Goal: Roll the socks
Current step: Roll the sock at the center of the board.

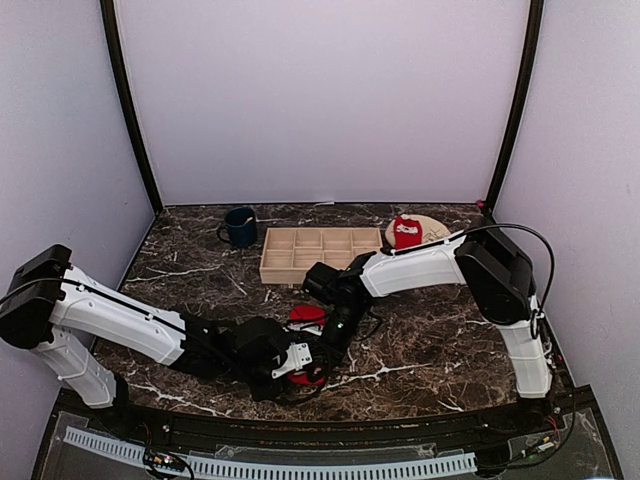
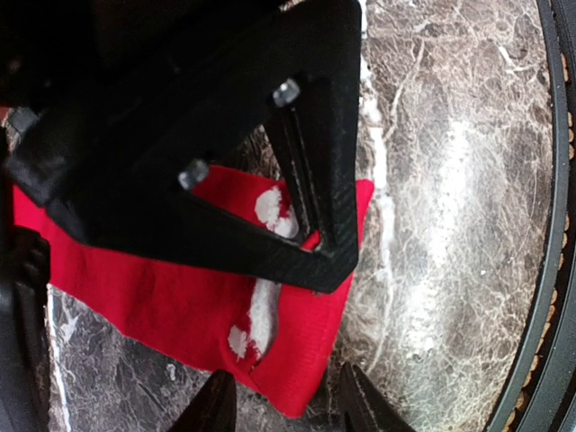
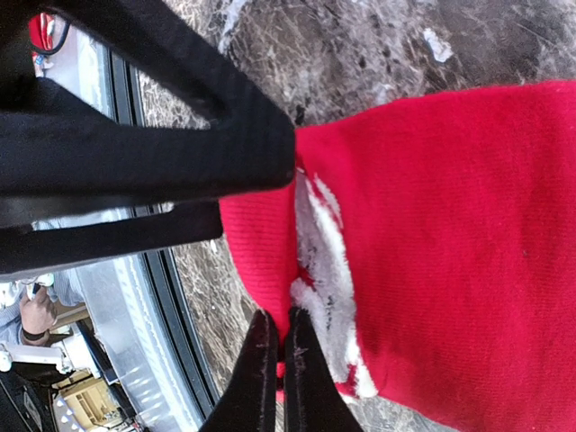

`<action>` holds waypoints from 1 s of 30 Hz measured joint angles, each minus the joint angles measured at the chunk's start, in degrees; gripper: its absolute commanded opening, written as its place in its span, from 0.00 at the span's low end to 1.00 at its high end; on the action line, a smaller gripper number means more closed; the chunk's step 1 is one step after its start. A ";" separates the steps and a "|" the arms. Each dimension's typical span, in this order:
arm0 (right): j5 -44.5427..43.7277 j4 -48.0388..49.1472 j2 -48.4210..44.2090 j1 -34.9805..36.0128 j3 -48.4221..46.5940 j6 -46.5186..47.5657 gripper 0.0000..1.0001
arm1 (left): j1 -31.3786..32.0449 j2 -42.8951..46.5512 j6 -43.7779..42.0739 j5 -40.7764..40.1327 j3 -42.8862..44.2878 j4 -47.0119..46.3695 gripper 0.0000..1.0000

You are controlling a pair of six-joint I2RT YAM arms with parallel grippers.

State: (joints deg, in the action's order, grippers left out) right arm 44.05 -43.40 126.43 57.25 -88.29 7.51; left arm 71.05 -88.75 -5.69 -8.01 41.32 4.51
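- The right end effector [image 3: 279, 313] has its two fingers pressed together, and they pinch a thin fold at the edge of the red sock [image 2: 162, 279], right beside the white print.
- The left end effector [image 2: 286, 371] has its fingers apart. One corner of the same sock lies between the two tips, and I see no grip on it.
- The two end effectors are very close to each other. In the left wrist view, the black body of the right one hangs over the sock and hides a big part of it.
- This sock lies mostly flat on the marble desk [image 2: 450, 180], in the near middle, and it is not rolled up.
- Both arms reach inward to this place, the left one low from the left side and the right one from the right side.
- The second red sock [image 1: 406, 232] lies far from them, at the back right, on a round tan plate [image 1: 432, 228].
- Just to the left of the plate stands a wooden tray [image 1: 320, 253] with compartments.
- A dark blue mug [image 1: 240, 227] stands to the left of the tray.
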 measured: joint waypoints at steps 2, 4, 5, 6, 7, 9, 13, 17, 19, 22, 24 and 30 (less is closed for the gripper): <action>0.02 -0.04 0.00 0.00 -0.04 0.09 0.00 | 0.00 -0.52 -0.17 0.00 0.00 0.02 0.40; 0.04 -0.11 0.02 0.00 -0.09 0.20 0.00 | 0.00 -1.16 -0.39 -0.04 0.00 0.02 0.40; 0.00 -0.22 0.02 0.00 -0.09 0.31 0.00 | 0.00 -1.36 -0.57 -0.04 0.02 -0.04 0.39; 0.09 -0.31 0.07 0.00 -0.09 0.33 0.00 | 0.00 -1.42 -0.70 -0.04 0.02 -0.09 0.39; 0.11 -0.35 0.07 -0.02 -0.09 0.35 0.00 | 0.00 -1.57 -0.96 -0.07 0.02 -0.11 0.39; 0.15 -0.39 0.07 -0.02 -0.09 0.37 0.00 | 0.00 -1.68 -1.20 -0.11 0.02 -0.11 0.38; 0.31 -0.44 0.07 -0.04 -0.09 0.39 0.00 | 0.00 -2.10 -1.75 -0.22 0.28 -0.17 0.37; 0.35 -0.79 0.20 -0.04 -0.31 0.44 0.00 | 0.00 -2.45 -2.51 -0.17 0.66 -0.24 0.36; 0.39 -1.25 0.44 -0.04 -0.76 0.50 0.00 | 0.00 -2.47 -2.78 -0.17 0.66 -0.39 0.34; 0.76 -1.77 0.87 -0.04 -1.44 0.59 0.00 | -0.02 -2.49 -3.19 -0.15 0.66 -0.83 0.32; 0.90 -2.16 1.22 -0.04 -1.92 0.61 0.00 | -0.02 -2.54 -3.39 -0.13 0.66 -1.20 0.30; 1.20 -3.37 2.40 -0.04 -3.54 0.76 0.00 | -0.15 -2.73 -4.22 0.24 0.66 -1.55 0.08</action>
State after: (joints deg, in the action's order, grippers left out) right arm 45.25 -46.76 128.84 57.21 -91.83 8.27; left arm 70.89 -91.48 -9.91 -7.77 41.98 2.96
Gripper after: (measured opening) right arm 0.023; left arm 0.158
